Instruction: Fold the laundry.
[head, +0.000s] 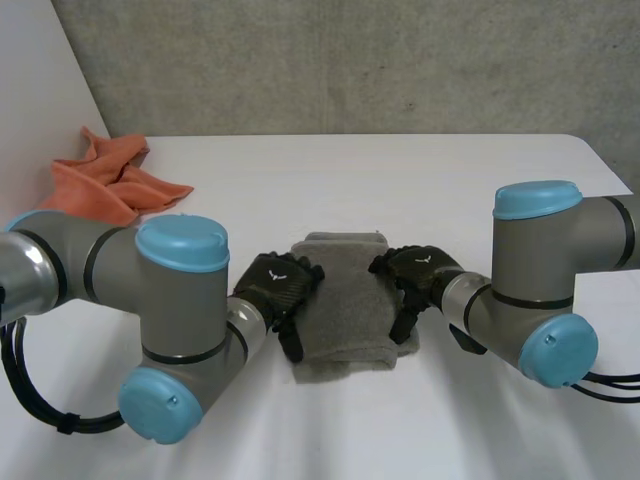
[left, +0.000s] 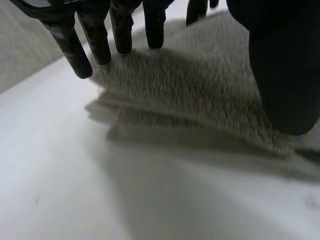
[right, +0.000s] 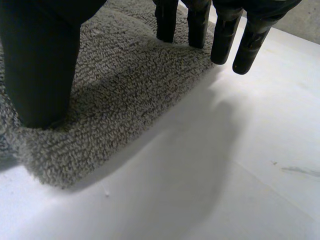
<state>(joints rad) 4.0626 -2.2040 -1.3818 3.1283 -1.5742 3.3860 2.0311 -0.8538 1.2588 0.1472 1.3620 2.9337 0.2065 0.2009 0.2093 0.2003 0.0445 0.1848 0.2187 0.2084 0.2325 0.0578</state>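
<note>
Left hand (head: 276, 286) lies flat on one long side of the grey towel (head: 340, 300). Its fingers (left: 120, 35) are straight and spread and its thumb sits on the pile, with nothing pinched. Right hand (head: 414, 274) mirrors it on the opposite long side, fingers (right: 166, 25) straight, some tips on the pile and the outer ones just past the edge over the white table (head: 420, 180). It grips nothing either.

- Towel lies between the two hands and partly under both palms, already folded; stacked layers show just beyond the left thumb.
- Its long axis runs straight away from the robot, so each hand meets a long edge side-on and neither is nearer.
- Judgement: a further fold would go along that axis, near end carried to far end.
- Orange cloth (head: 112, 182) lies crumpled well beyond the left hand, untouched.
</note>
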